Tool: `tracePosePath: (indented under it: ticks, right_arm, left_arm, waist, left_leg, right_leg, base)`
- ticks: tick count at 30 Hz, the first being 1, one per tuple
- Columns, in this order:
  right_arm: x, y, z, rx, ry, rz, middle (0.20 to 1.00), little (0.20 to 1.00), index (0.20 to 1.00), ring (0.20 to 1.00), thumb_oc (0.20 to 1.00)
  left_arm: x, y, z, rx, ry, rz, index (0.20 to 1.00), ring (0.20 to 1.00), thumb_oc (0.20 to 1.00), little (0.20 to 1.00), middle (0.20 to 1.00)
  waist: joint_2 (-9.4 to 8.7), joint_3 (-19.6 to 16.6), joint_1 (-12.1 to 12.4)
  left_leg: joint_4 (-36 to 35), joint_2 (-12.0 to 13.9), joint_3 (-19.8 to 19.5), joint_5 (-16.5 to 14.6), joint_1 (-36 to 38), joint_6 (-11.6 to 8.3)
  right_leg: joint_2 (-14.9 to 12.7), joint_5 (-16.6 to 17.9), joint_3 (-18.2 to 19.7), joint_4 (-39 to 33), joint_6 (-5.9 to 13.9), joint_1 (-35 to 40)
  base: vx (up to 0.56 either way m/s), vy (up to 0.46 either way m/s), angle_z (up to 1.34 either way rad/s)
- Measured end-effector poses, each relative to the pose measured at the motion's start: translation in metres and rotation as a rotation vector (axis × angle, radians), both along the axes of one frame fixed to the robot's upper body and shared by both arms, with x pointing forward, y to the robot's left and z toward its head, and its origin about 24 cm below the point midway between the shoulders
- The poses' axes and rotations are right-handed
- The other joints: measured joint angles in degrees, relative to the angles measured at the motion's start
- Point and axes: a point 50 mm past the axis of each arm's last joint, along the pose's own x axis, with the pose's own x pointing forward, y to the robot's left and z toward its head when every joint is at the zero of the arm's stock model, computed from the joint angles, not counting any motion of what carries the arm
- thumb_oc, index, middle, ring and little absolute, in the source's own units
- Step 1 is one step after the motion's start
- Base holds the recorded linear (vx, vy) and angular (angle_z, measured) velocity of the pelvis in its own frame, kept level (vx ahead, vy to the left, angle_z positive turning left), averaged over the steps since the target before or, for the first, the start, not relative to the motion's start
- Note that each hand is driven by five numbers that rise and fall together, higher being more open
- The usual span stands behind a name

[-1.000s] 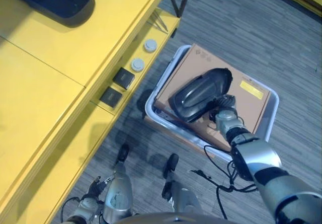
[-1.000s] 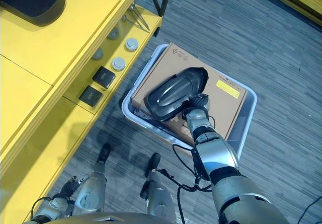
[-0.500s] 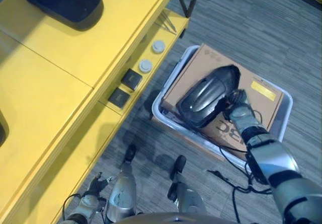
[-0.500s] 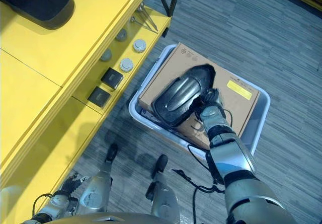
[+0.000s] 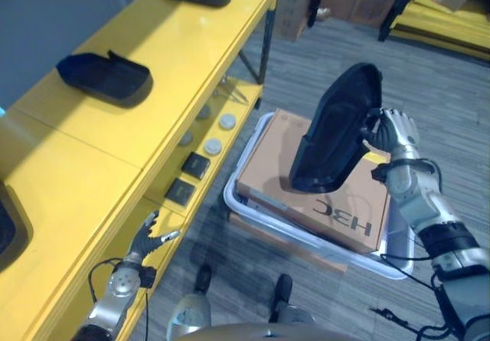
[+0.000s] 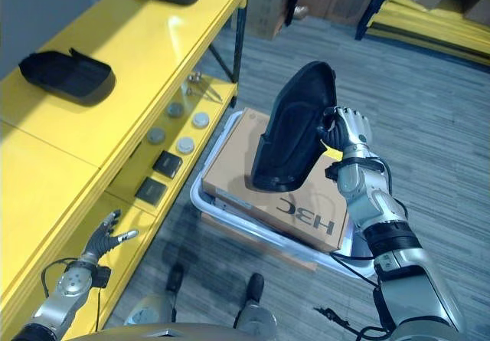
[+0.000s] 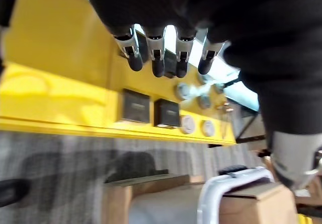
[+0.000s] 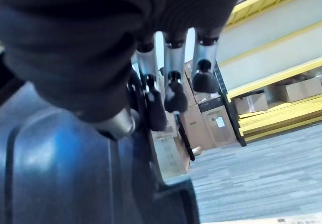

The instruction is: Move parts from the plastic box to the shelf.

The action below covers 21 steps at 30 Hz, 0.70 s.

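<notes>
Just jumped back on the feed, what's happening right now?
The right hand is gripping a black moulded part by its edge and holding it up in the air above the cardboard box that sits in the white plastic box on the floor. The left hand is open and moving, low beside the yellow shelf. Three similar black parts already rest on the shelf top.

Black molded part (image 5: 337,130) — upright, above plastic box (image 5: 243,207)

Cardboard carton (image 5: 321,195) inside plastic box (image 5: 249,218), right of shelf (image 5: 153,73) bearing three trays (image 5: 103,77).
</notes>
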Motion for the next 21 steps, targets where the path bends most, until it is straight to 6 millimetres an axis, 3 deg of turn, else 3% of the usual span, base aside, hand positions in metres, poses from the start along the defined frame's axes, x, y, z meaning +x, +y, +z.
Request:
tracePosePath:
  ticks: [7,9,10,16,21]
  right_arm:
    - [-0.003,0.022,0.015,-0.265,0.019,0.146,0.200,0.200,0.200,0.200,0.200]
    - [-0.004,0.029,0.013,-0.273,0.025,0.179,0.200,0.200,0.200,0.200,0.200]
    - [-0.005,0.040,0.017,-0.279,0.003,0.224,0.200,0.200,0.200,0.200,0.200]
    - [-0.009,0.069,0.021,-0.255,-0.060,0.332,0.200,0.200,0.200,0.200,0.200]
    - [-0.008,0.087,0.011,-0.176,-0.075,0.367,0.200,0.200,0.200,0.200,0.200]
  left_arm:
    - [0.015,-0.029,0.011,-0.062,-0.028,-0.158,1.000,1.000,1.000,1.000,1.000]
    - [0.018,-0.041,0.013,-0.091,-0.031,-0.196,1.000,1.000,1.000,1.000,1.000]
    - [0.026,-0.056,0.026,-0.121,-0.089,-0.243,1.000,1.000,1.000,1.000,1.000]
    - [0.051,-0.091,0.054,-0.198,-0.236,-0.257,1.000,1.000,1.000,1.000,1.000]
    - [0.054,-0.111,0.059,-0.220,-0.268,-0.274,1.000,1.000,1.000,1.000,1.000]
  waist:
    - [1.74,-3.50,-1.48]
    - [1.85,-3.80,-1.77]
    - [1.94,-3.89,-2.02]
    - [2.00,-4.91,-2.49]
    - [1.83,-5.47,-3.09]
  left_leg:
    - [-0.19,1.01,0.49,-0.19,1.67,-0.09]
    - [-0.01,1.25,0.36,-0.22,2.29,-0.08]
    - [0.00,1.49,0.08,-0.20,2.41,-0.09]
    - [0.01,1.77,-0.26,-0.15,3.20,-0.20]
    - [0.01,1.78,-0.20,-0.25,4.27,-0.06]
  right_leg:
    - [0.87,-0.26,0.50,-0.01,-0.40,1.40]
    - [1.08,-0.46,0.32,-0.01,-0.70,2.12]
    - [1.29,-0.43,0.05,-0.01,-0.73,2.35]
    - [1.67,-0.65,-0.31,0.00,-1.14,3.35]
    - [1.77,-0.69,-0.28,-0.01,-0.96,4.41]
  base:
    - [0.02,-0.084,-0.04]
    - [0.02,-0.085,0.03]
    - [0.01,-0.090,0.05]
    - [0.02,-0.071,0.03]
    - [0.02,-0.032,0.00]
